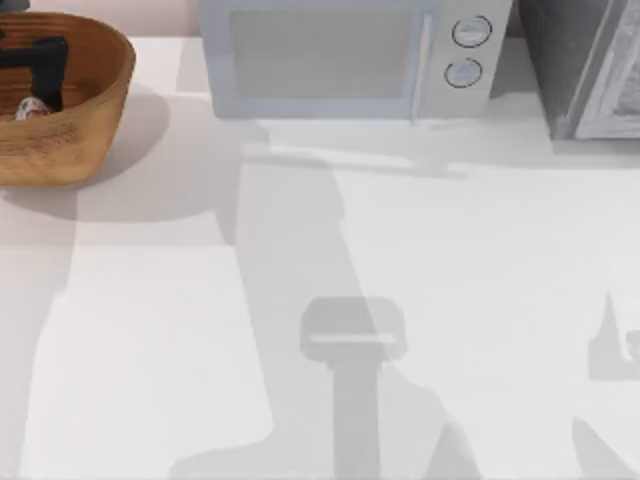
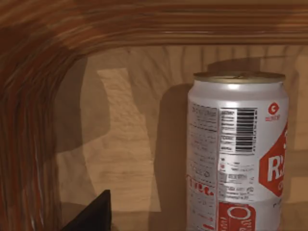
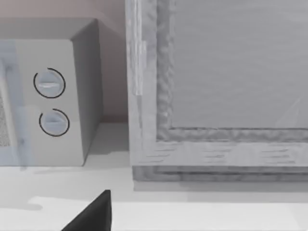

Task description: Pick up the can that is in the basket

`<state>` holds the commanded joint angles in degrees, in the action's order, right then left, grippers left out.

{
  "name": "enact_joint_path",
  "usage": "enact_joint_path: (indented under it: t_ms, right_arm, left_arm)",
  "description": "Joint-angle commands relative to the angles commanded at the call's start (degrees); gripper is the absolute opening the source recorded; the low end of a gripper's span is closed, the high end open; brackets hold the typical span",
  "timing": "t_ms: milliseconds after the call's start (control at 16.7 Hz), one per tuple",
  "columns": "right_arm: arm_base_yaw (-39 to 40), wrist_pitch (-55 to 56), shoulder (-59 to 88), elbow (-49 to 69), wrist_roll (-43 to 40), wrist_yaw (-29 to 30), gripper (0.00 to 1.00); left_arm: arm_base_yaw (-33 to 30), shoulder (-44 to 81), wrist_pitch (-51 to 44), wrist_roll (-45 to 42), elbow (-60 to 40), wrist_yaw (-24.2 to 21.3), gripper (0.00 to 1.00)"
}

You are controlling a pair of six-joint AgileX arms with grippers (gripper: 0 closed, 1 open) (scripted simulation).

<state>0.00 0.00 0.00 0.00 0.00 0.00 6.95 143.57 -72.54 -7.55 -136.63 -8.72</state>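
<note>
You have one basket [image 1: 95, 110] at the far left corner of the worktop [image 1: 420, 300], and one can [image 1: 30, 108] inside it, low against the near inner wall as the top view has it. Your left hand [image 1: 40, 62] reaches down into the basket, a dark shape just behind the can; whether it touches the can you can't tell from above.

The left wrist view gives you what the top view does not: the can [image 2: 238, 154] stands upright, with a barcode and red markings on a white label and a dull gold top, against the basket's [image 2: 57, 48] ribbed inner wall. One dark finger [image 2: 94, 214] shows at the edge of that view, beside the can and apart from it. With only that finger in sight, you can't tell if the left hand is open or closed.

Elsewhere you can count one microwave [image 1: 350, 55] at the back of the worktop, with two round dials [image 1: 470, 32], and one grey cabinet [image 1: 590, 65] at the far right. The right wrist view faces these two, microwave [image 3: 53, 96] beside cabinet [image 3: 216, 96], and one dark finger [image 3: 94, 214] shows there over the worktop; the right hand's state likewise can't be told.
</note>
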Motion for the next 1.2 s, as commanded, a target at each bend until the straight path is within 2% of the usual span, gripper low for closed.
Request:
enact_joint_path:
  t_ms: [240, 600, 840, 1200]
  right_arm:
    - [0.0, 0.0, 0.0, 0.0, 0.0, 0.0, 1.0]
    - [0.0, 0.0, 0.0, 0.0, 0.0, 0.0, 1.0]
    - [0.0, 0.0, 0.0, 0.0, 0.0, 0.0, 1.0]
    - [0.0, 0.0, 0.0, 0.0, 0.0, 0.0, 1.0]
  left_arm:
    - [-0.3, 0.4, 1.1, 0.2, 0.8, 0.1, 1.0]
    - [-0.9, 3.5, 9.9, 0.9, 6.2, 0.1, 1.0]
    - [-0.9, 3.6, 10.3, 0.9, 6.5, 0.1, 1.0]
    - [-0.9, 3.6, 10.3, 0.9, 6.5, 0.1, 0.55]
